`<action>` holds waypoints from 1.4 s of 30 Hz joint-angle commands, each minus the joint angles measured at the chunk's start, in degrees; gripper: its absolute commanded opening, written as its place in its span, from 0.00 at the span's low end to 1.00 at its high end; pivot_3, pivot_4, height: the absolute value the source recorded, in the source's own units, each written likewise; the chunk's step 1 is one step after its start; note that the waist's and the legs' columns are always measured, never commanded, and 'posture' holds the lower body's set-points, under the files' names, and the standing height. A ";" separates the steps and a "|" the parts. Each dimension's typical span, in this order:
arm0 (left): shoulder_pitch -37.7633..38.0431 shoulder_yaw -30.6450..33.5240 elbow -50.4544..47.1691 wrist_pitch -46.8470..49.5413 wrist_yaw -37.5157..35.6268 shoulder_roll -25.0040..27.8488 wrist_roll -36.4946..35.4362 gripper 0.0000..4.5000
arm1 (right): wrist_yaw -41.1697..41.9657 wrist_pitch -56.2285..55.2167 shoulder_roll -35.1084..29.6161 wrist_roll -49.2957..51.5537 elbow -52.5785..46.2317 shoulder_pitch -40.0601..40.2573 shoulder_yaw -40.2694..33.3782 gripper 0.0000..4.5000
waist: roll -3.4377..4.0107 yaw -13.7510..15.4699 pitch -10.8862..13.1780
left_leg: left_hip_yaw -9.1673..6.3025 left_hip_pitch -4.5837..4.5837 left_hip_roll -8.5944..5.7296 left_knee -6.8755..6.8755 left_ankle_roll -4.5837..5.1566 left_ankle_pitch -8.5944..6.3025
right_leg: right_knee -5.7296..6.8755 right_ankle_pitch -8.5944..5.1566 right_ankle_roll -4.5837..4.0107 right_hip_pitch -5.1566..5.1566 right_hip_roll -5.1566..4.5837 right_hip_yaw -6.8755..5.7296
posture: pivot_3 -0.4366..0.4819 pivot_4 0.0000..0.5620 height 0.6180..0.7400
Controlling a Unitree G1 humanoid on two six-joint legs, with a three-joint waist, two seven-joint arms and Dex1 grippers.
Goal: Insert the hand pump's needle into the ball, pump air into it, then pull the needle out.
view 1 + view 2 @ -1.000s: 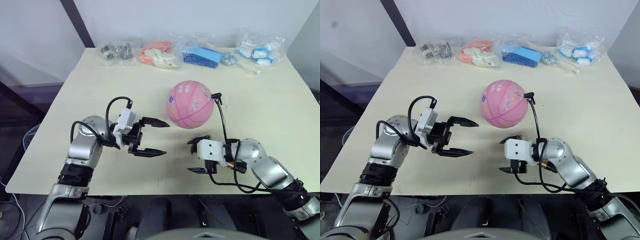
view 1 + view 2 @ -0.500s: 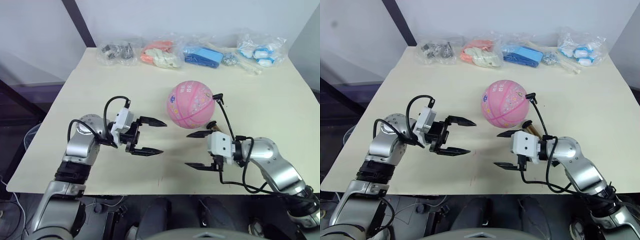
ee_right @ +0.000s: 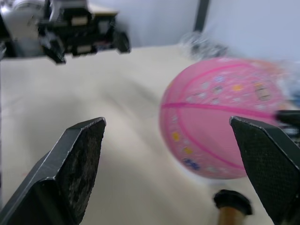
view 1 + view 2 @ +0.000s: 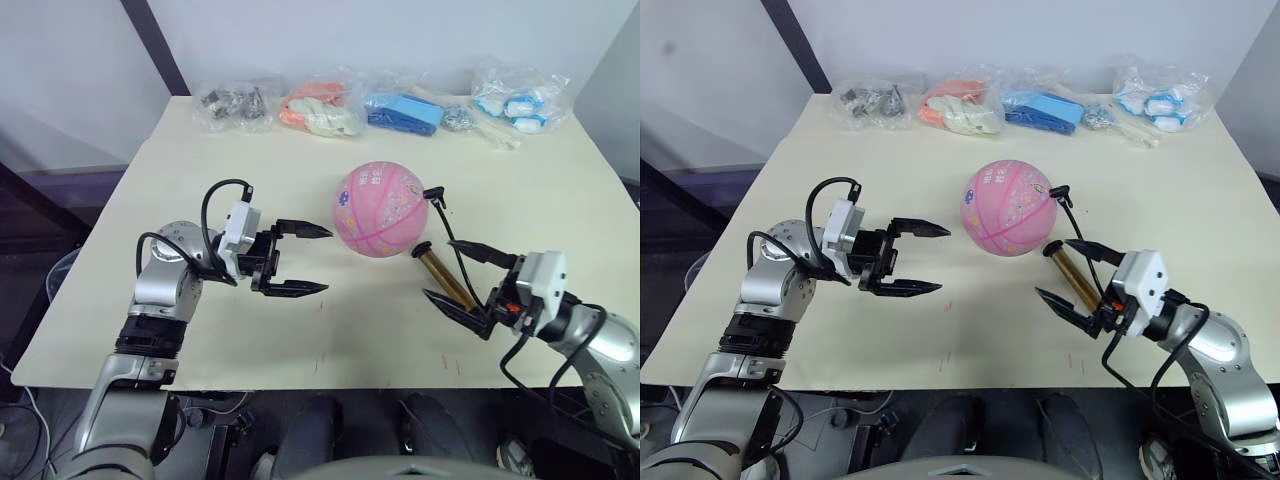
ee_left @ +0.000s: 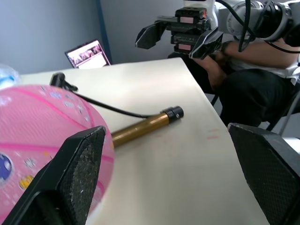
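Observation:
The pink ball (image 4: 380, 208) rests mid-table. The hand pump (image 4: 447, 278) lies flat just right of it, bronze barrel angled toward the front edge. Its thin black hose (image 4: 447, 232) curves up to the black fitting (image 4: 432, 193), which touches the ball's right side; the needle itself is hidden. My right gripper (image 4: 445, 268) is open, one finger on each side of the barrel, not closed on it. My left gripper (image 4: 327, 260) is open just left of the ball and holds nothing. The left wrist view shows the ball (image 5: 37, 126), pump (image 5: 140, 127) and right gripper (image 5: 180, 35).
Several clear bags of small items line the table's far edge, from a grey one (image 4: 235, 105) past orange (image 4: 320, 108) and blue (image 4: 405, 110) ones to the far-right bag (image 4: 520, 100). Bare cream tabletop (image 4: 330, 340) stretches to the front edge.
My right arm has swung out to the right and its gripper now points back at the pump with wide fingers. The left gripper has moved a little farther from the front edge, toward the ball.

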 commanded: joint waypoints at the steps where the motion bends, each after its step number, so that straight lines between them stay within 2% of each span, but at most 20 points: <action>1: -2.63 2.15 1.81 -0.23 1.30 -1.20 -0.08 1.00 | -0.72 -2.40 0.58 4.34 -3.31 2.49 -5.36 0.99 | 0.00 0.03 0.00 | 0.02 0.00 0.00 0.00 0.00 0.00 | 0.00 0.00 0.00 0.00 0.00 0.01 | 0.48 0.27 1.00; 6: -6.12 2.22 4.88 -0.51 5.80 -3.84 2.11 1.00 | -0.87 -3.92 0.77 6.13 -4.39 6.35 -9.21 0.99 | 0.00 0.06 0.00 | 0.01 0.00 -0.01 0.09 0.01 -0.01 | 0.01 0.00 0.00 0.04 0.01 0.01 | 0.48 0.27 1.00; 11: -12.07 1.56 8.70 0.33 16.30 -8.39 6.81 1.00 | -0.87 -5.24 0.52 7.82 -5.47 9.56 -12.68 0.99 | -0.02 0.18 -0.01 | 0.00 -0.01 -0.02 0.17 0.01 -0.01 | 0.02 0.00 0.01 0.08 0.03 0.01 | 0.48 0.27 1.00; 23: -22.74 -1.10 15.03 5.53 31.15 -14.87 16.50 1.00 | -0.85 -6.54 -0.22 9.40 -6.38 10.93 -14.04 0.99 | -0.02 0.08 0.00 | 0.03 -0.01 -0.03 0.24 0.00 0.00 | 0.04 0.00 0.01 0.09 0.10 0.05 | 0.48 0.27 1.00; 30: -25.51 -2.06 18.34 7.23 35.55 -17.51 19.77 1.00 | -0.86 -6.42 -1.66 9.91 -6.02 9.76 -13.63 0.99 | -0.03 0.06 0.00 | 0.04 -0.01 -0.03 0.25 -0.02 0.01 | 0.04 0.00 0.01 0.09 0.10 0.07 | 0.48 0.27 1.00; 42: -24.44 -4.09 23.46 10.04 35.72 -18.75 23.30 1.00 | -3.39 -3.23 -2.76 8.74 -4.12 6.46 -11.47 0.99 | -0.03 0.13 -0.02 | 0.05 -0.01 -0.03 0.27 -0.06 0.03 | 0.05 0.00 0.01 0.09 0.10 0.08 | 0.48 0.27 1.00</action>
